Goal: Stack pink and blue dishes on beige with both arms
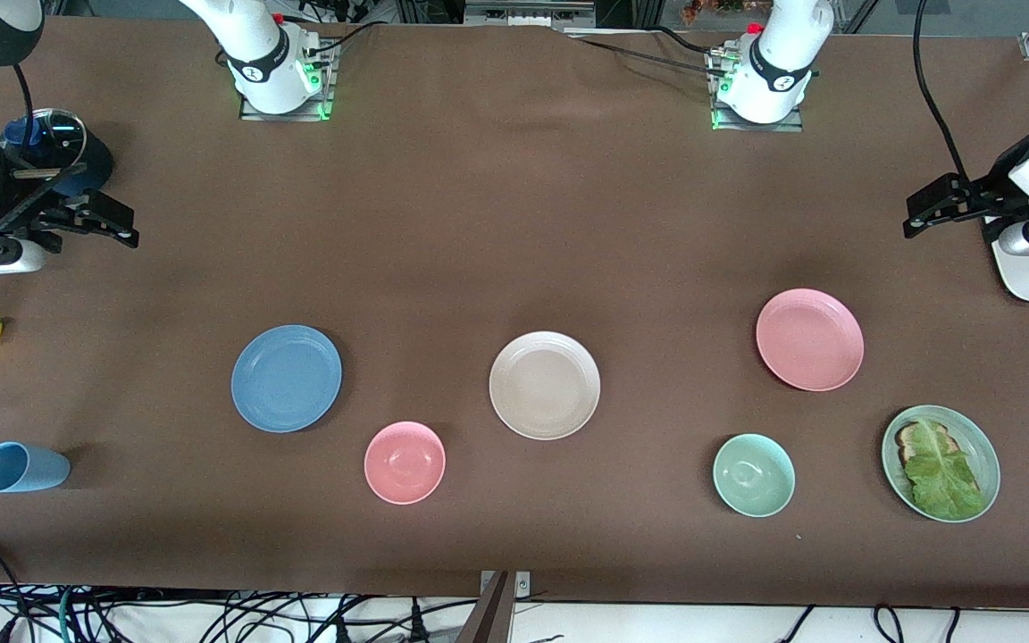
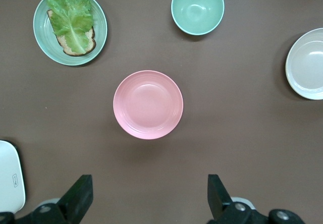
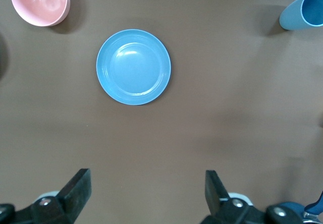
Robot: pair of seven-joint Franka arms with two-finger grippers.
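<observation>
three plates lie flat and apart on the brown table (image 1: 514, 223): the beige plate (image 1: 544, 385) in the middle, the blue plate (image 1: 286, 378) toward the right arm's end, the pink plate (image 1: 809, 338) toward the left arm's end; nothing is stacked yet. the right gripper (image 1: 95, 223) hangs high over its end of the table, jaws wide and empty, with the blue plate in its wrist view; the left gripper (image 1: 943, 204) does the same at its end, released, with the pink plate below. the plates look stiff, light and glossy, probably not slippery. lying flush, each likely offers only its ringed rim as a hold, one finger above and one under the lip.
</observation>
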